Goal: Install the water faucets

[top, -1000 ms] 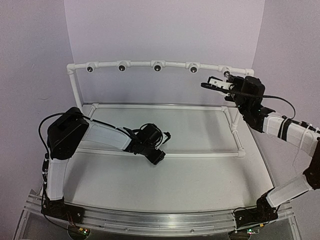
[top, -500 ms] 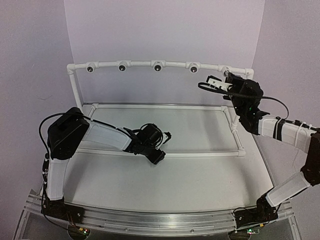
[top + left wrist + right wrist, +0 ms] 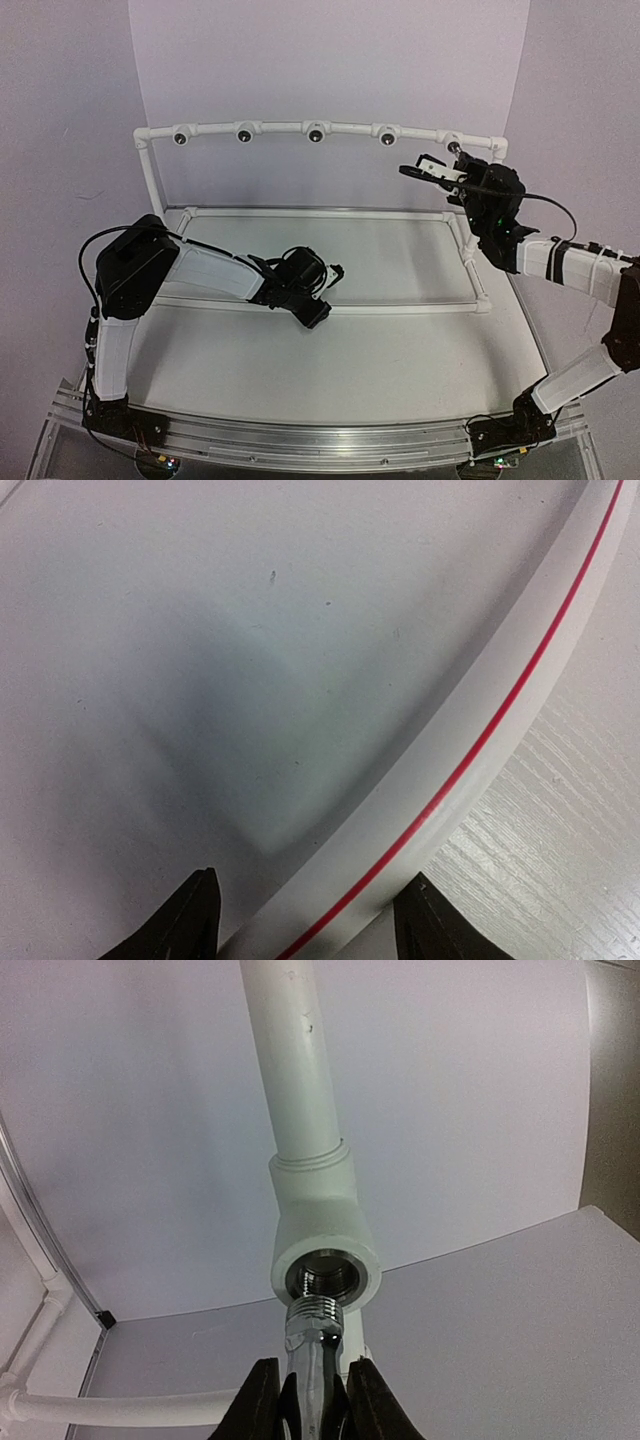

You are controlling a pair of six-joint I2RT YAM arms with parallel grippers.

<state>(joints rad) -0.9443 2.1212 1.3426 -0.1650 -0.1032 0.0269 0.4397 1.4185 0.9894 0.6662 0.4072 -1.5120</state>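
Right gripper (image 3: 305, 1392) has the faucet (image 3: 312, 1338) pinched between nearly closed jaws. It grips the body, with the threaded end sticking out past the fingertips. That end sits right at the mouth of the fitting (image 3: 325, 1272) — touching the lower rim or just short of it, I can't say which from the wrist view.

The thing that matters here is the line-up. The faucet's long axis runs along the fingers and points up into the threaded hole, so the fitting is dead ahead of the tool. To me the tip looks a touch low and left of the hole's centre, and maybe slightly tilted against it. My guess is it wants a small nudge up and square before any turning, otherwise the threads could catch crooked.

In the overhead view this is the last fitting at the right end of the top pipe (image 3: 300, 128), near the corner. The gripper comes at it from the table side.

Left gripper (image 3: 310, 925) is well away from all this, down low at the table (image 3: 560, 810). Its jaws stand apart on either side of a pipe (image 3: 480, 750) with a red stripe — I can't tell whether they're actually squeezing it or just straddling it. No faucet shows in it. So the right arm is nearer, and this one's its job.
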